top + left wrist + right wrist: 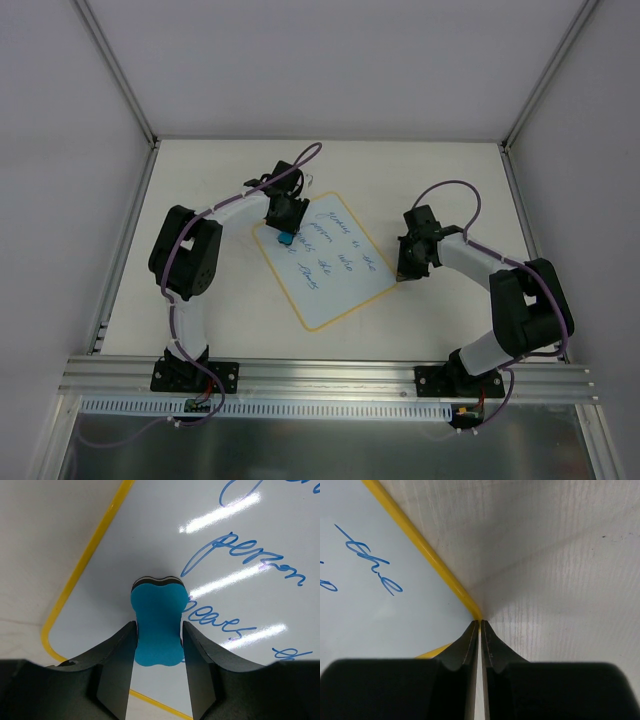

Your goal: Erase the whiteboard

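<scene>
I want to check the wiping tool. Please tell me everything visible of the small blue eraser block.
The small blue eraser block has a bone-like outline, a bright blue foam-looking body and a thin dark layer at its far end. The left gripper clamps its narrow waist. It points at the glossy yellow-edged whiteboard, beside blue handwriting; contact with the board cannot be told.

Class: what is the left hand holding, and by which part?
The left hand holds the blue eraser, gripped on both sides of its narrow waist.
</scene>
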Available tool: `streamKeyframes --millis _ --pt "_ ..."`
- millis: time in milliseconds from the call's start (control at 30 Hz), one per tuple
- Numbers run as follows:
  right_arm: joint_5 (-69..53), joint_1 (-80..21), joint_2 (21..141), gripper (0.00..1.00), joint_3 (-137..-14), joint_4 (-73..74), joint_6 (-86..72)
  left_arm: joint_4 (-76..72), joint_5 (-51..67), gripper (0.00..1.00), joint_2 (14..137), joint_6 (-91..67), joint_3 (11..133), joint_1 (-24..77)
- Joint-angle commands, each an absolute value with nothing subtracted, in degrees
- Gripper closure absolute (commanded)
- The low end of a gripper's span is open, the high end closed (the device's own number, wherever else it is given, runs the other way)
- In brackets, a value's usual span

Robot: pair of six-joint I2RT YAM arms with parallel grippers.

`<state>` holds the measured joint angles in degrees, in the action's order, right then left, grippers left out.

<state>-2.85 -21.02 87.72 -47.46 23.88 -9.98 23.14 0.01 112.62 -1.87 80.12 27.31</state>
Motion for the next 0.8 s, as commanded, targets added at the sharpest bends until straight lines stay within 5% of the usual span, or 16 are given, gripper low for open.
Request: streamKeyframes --millis 0,267,600,767 --pt "-3.6 -21.6 88.9 0.91 -47.6 23.8 -10.0 23.2 0.4 0.57 112.8 -0.7 81.8 27.2" --pt "-4.0 -21.5 88.7 0.91 -47.2 23.7 -9.8 23.2 0.4 0.54 112.9 -1.3 82.4 27.2" --pt "-4.0 -21.7 88.3 0.91 -46.2 23.0 -10.1 23.3 -1.3 0.64 113.6 -1.3 82.2 27.2" --pt "-4.7 -21.6 88.2 0.8 -45.9 22.1 -11.0 23.2 -1.6 0.62 113.9 -1.2 81.8 27.2"
